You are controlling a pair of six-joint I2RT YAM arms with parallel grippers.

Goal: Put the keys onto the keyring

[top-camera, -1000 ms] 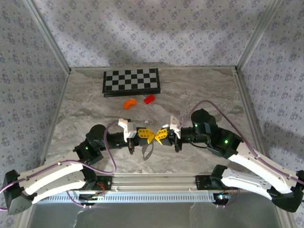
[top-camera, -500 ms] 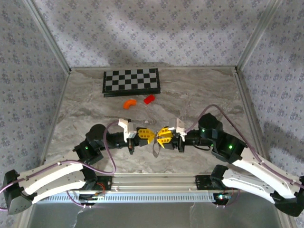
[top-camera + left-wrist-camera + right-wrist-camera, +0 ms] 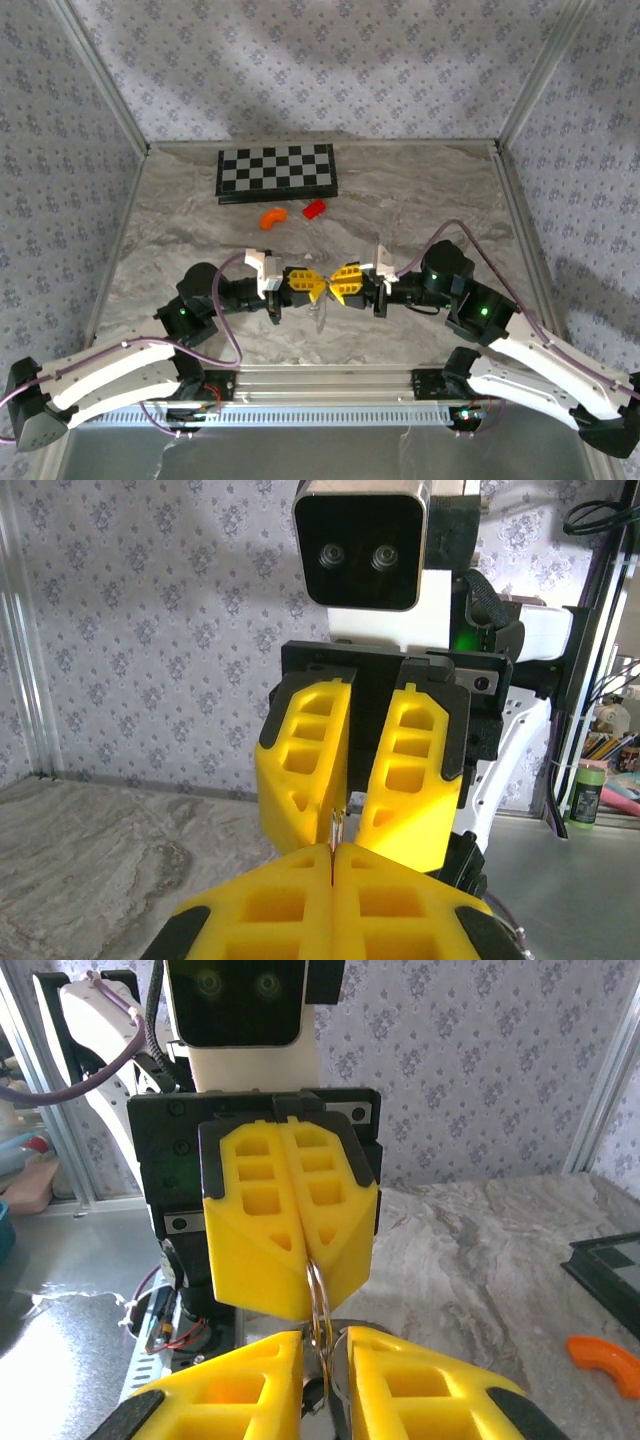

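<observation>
My left gripper (image 3: pixel 308 286) and right gripper (image 3: pixel 345 284) meet tip to tip above the table's near middle. The left gripper (image 3: pixel 333 848) is shut on the keyring (image 3: pixel 318 1285), a thin silvery loop seen edge-on (image 3: pixel 334 830). The loop reaches from the left fingers (image 3: pixel 290 1230) down into the gap of the right gripper (image 3: pixel 325 1345), which stands open around it without pinching it. The keys (image 3: pixel 337 1368), a small dark and silvery piece, show low in that gap behind the loop. A pale strand (image 3: pixel 322 310) hangs below the fingertips.
A checkerboard (image 3: pixel 277 172) lies at the back left, with a curved orange piece (image 3: pixel 272 217) and a red block (image 3: pixel 315 208) just in front of it. Patterned walls and metal posts close in the table on three sides.
The right arm has risen slightly and its gripper has levelled out to face the left one. The left gripper has barely shifted and still pinches the ring.
</observation>
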